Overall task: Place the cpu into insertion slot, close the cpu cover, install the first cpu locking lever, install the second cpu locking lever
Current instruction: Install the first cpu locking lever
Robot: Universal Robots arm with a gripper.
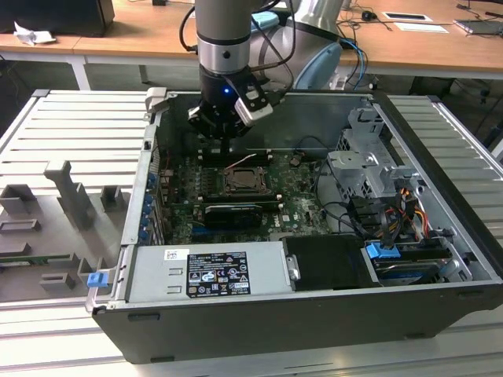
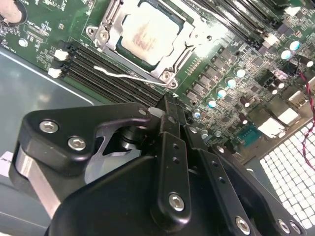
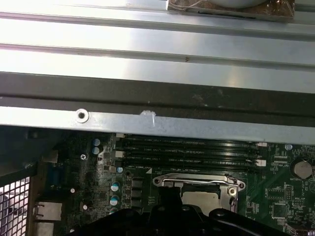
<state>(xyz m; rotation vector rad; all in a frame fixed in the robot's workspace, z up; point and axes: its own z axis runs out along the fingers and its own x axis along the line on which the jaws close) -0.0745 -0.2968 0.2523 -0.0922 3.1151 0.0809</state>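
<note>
Gripper (image 1: pixel 225 149) hangs inside the open computer case (image 1: pixel 440 204), above the far part of the motherboard (image 1: pixel 302 206). It is just beyond the insertion slot (image 1: pixel 244 182) and slightly toward the exterior view's left of it. In the second wrist view the fingers (image 2: pixel 167 129) are drawn together to a narrow point with nothing between them. I judge that posture suits nudging a thin wire, not carrying a chip. The cpu (image 2: pixel 147 35) sits flat in the slot, pale face up. The cpu cover (image 2: pixel 197 37) lies down over its edges, so placing and closing look done. A thin wire locking lever (image 2: pixel 129 76) stands raised from the socket corner nearest the fingertips, its free end over the black memory slots (image 2: pixel 106 81). The tips are near it but not touching. I cannot tell whether the other lever is hooked under its catch. My read: the work stands at the lever stage, with the gripper placed beside the socket so that the wire is within reach.
</note>
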